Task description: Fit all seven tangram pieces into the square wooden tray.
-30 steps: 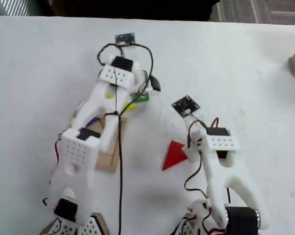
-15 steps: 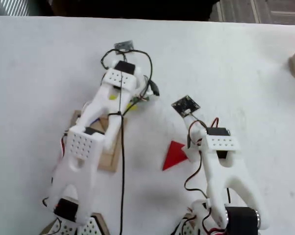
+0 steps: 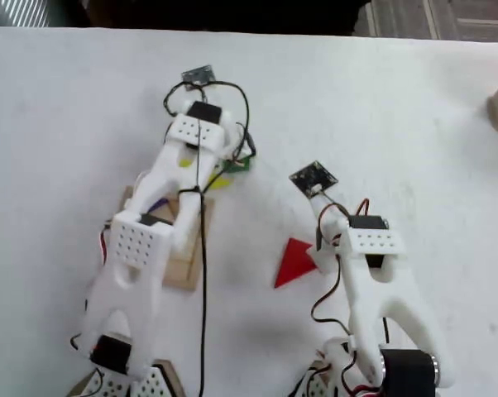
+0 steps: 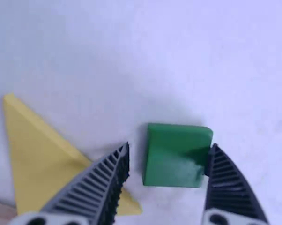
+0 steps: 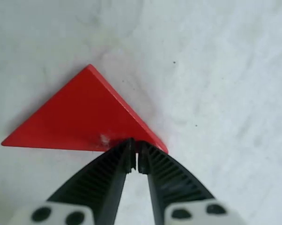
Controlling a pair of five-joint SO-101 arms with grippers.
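One triangle (image 4: 42, 159) lay off the tray's (image 3: 183, 271) far right corner, the square piece (image 4: 177, 154) just beyond. A second triangle (image 3: 294, 262) lay apart, right of the tray.

tray (image 3: 185, 266) — wooden, mostly under left arm (image 3: 137, 248) | green piece (image 3: 242, 163) off tray's far right corner, by that arm's wrist | yellow piece (image 3: 220, 180) between green piece and tray | red triangle (image 3: 293, 263) right of tray, apart — one edge under right arm (image 3: 373, 241)
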